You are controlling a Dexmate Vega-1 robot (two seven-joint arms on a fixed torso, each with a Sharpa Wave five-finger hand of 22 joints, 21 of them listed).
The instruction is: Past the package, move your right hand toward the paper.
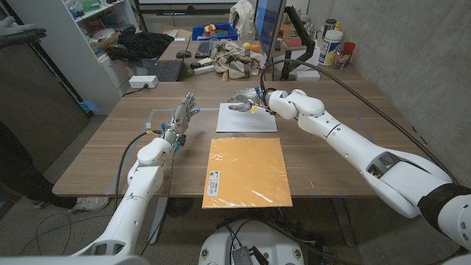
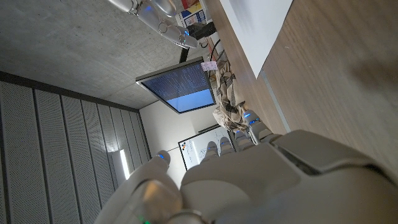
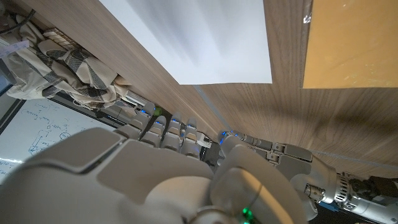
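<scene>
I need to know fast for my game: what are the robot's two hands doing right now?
Left hand: open, holding nothing, beside the package.
Right hand: over the paper's far edge, holding nothing; open or closed cannot be told.

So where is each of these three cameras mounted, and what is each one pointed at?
Head view: mounted on the robot's head, it looks down on the wooden table, with both arms, the left hand and the right hand over the white paper.
Left wrist view: on the left wrist, it looks along the left hand's back toward a monitor.
Right wrist view: on the right wrist, it looks over the right hand's back at the paper and the orange package.
Shared: the paper appears in all three.
</scene>
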